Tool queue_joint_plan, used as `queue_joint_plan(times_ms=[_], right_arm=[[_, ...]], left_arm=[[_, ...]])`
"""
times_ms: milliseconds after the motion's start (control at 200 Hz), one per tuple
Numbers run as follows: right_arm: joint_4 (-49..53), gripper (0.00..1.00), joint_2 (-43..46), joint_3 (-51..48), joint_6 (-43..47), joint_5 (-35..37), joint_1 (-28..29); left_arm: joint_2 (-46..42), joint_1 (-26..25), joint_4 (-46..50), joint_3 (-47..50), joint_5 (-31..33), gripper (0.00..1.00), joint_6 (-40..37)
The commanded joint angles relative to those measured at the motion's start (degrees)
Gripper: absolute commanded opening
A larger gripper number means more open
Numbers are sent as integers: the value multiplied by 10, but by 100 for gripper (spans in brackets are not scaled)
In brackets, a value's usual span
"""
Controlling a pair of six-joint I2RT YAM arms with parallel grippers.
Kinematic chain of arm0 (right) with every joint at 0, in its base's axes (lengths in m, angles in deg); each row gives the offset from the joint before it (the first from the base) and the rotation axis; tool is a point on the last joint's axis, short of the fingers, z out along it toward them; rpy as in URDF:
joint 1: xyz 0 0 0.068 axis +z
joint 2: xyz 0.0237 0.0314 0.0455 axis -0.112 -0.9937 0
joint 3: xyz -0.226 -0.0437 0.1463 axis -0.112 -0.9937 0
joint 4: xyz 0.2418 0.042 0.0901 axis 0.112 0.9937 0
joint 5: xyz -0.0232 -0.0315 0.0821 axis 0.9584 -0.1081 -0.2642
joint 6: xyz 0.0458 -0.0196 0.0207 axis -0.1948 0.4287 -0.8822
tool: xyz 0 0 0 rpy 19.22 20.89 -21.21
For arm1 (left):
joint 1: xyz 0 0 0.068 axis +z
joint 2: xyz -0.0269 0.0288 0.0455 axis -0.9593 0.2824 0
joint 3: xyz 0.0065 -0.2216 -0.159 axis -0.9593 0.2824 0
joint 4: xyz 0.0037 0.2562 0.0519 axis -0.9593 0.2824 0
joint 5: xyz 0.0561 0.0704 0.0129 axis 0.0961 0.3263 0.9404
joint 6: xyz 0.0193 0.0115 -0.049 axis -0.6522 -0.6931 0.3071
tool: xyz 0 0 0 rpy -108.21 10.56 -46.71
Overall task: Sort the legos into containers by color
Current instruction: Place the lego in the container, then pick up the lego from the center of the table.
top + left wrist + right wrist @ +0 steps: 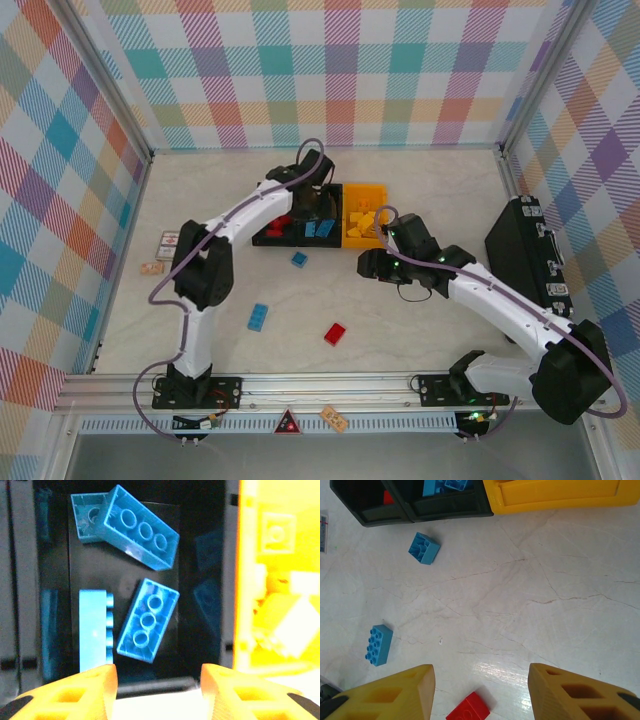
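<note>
- Right claw (479, 672): yellow fingers wide apart with nothing between them, hanging over the bare tabletop (545, 580).
- Red brick (468, 707): loose on the tabletop just below that claw, cut off by the frame edge.
- Long blue brick (379, 644): loose, studs up, left of the red brick.
- Small blue brick (424, 547): loose, hollow side up, just short of the bins.
- Left claw (159, 680): fingers parted and empty, poised over the middle bin.
- Left black bin (270, 241): holds red bricks (277, 225). Their count is unclear, as the left arm covers much of the bin.
- Middle black bin (120, 577): holds four blue bricks (148, 620). Three lie hollow side up, one of them partly under another, and one lies on its side.
- Yellow bin (245, 580): holds heaped yellow bricks (287, 625), too blurred to count.
- The three bins touch in a row.
- Printed card (322, 530): clipped at the left edge, print unreadable.
- Black case (520, 250): on the tabletop's right side, well apart from the bins.
</note>
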Motion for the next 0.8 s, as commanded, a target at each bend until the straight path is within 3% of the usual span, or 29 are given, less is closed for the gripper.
queue_joint_plan(times_ms=[0,250,420,520,795], right_arm=[[-3,52,0,1,0,-16,-3],[-42,53,1,-17,16,-59,-2],[-59,53,-14,-21,13,-69,-2],[-66,53,-22,-23,10,-74,-2],[-67,53,-25,-29,9,-70,-2]], left_arm=[[-74,-9,-25,54,-15,48,-5],[-197,-19,-106,247,-11,53,-37],[-264,-24,-240,398,12,69,-54],[-266,-25,-307,453,27,75,-60],[-226,-30,-400,512,62,78,-77]])
